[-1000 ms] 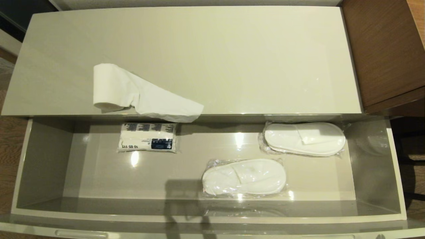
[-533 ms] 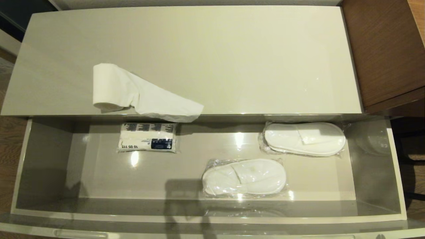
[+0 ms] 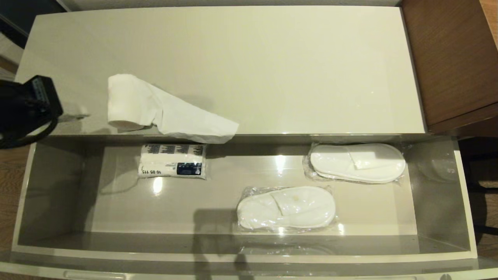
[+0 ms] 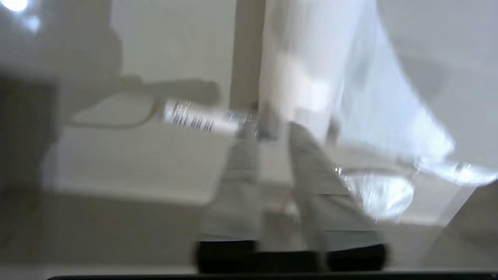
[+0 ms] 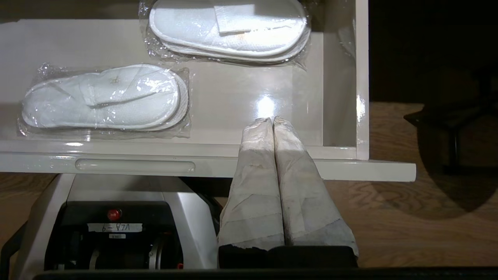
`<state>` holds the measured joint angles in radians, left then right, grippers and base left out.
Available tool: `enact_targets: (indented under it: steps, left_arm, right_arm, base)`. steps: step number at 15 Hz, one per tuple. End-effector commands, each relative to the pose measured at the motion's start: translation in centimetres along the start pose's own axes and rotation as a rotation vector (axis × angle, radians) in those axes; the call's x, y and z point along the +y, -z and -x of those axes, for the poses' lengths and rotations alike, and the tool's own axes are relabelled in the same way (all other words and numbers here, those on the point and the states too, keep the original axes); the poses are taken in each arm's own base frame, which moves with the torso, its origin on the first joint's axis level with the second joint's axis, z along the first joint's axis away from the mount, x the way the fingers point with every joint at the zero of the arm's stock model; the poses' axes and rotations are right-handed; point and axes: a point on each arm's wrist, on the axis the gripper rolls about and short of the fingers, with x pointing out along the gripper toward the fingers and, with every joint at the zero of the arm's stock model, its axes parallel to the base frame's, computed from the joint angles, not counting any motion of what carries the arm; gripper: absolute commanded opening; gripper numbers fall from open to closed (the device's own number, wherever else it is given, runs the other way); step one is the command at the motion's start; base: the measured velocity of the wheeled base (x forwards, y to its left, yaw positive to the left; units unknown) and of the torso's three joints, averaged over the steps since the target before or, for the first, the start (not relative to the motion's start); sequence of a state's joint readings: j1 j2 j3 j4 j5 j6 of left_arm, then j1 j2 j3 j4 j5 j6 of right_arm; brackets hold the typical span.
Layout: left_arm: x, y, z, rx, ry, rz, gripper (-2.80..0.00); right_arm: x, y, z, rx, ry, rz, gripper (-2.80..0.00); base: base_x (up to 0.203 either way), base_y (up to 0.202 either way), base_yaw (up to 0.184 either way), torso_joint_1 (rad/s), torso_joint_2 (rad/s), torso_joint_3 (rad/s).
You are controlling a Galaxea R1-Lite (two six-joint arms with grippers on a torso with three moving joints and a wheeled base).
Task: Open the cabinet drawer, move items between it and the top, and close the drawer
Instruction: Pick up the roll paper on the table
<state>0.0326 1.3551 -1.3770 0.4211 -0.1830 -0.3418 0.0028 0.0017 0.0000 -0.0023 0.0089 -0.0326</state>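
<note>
The white packet (image 3: 172, 161) at the back left of the open cabinet drawer (image 3: 249, 256) carries a dark blue label and a row of printed figures that read, upside down in the head view, as "10 05 115"; the smaller print on it cannot be made out. Two pairs of plastic-wrapped white slippers (image 3: 286, 207) lie further right on the drawer floor, one near the front, the other (image 3: 356, 162) toward the back right. The toilet paper roll (image 3: 125, 102) lies on its side on the top (image 3: 272, 58), near its front edge on the left, its loose sheet trailing right to that edge. The left gripper (image 4: 272, 134) hangs at the left end of the cabinet, its taped fingers (image 4: 243, 171) a narrow gap apart and holding nothing, pointed toward the roll and the packet. The right gripper (image 5: 273, 119) sits low in front of the drawer's right end, its fingers pressed together, empty, above the robot's base, where a small white sticker bears handwriting that reads, upside down in the right wrist view, "VLA-9".
</note>
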Motion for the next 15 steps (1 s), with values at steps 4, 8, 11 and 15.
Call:
enact_targets:
  steps: [4,8,11,15]
  left_arm:
    - [0.2,-1.9,-5.5,-0.034,0.051,-0.003,0.0]
    - [-0.6,-2.2,-4.7,-0.054,0.103,0.0,0.0]
    - [-1.6,-3.0,-3.8,-0.087,0.149,-0.017,0.0]
    - [-3.4,-3.4,-5.9,-0.056,0.228,-0.051,0.0]
  right_arm:
    - [0.0,0.0,0.0,0.004,0.002,-0.005,-2.8]
    - [0.0,0.0,0.0,0.004,0.002,-0.003,-2.8]
    - [0.0,0.0,0.0,0.004,0.002,-0.005,-2.8]
    - [0.0,0.1,0.0,0.005,0.001,-0.003,-2.8]
  base:
    - [0.0,0.0,0.0,0.0,0.0,0.0]
    - [0.0,0.0,0.0,0.0,0.0,0.0]
    - [0.0,0.0,0.0,0.0,0.0,0.0]
    - [0.0,0.0,0.0,0.0,0.0,0.0]
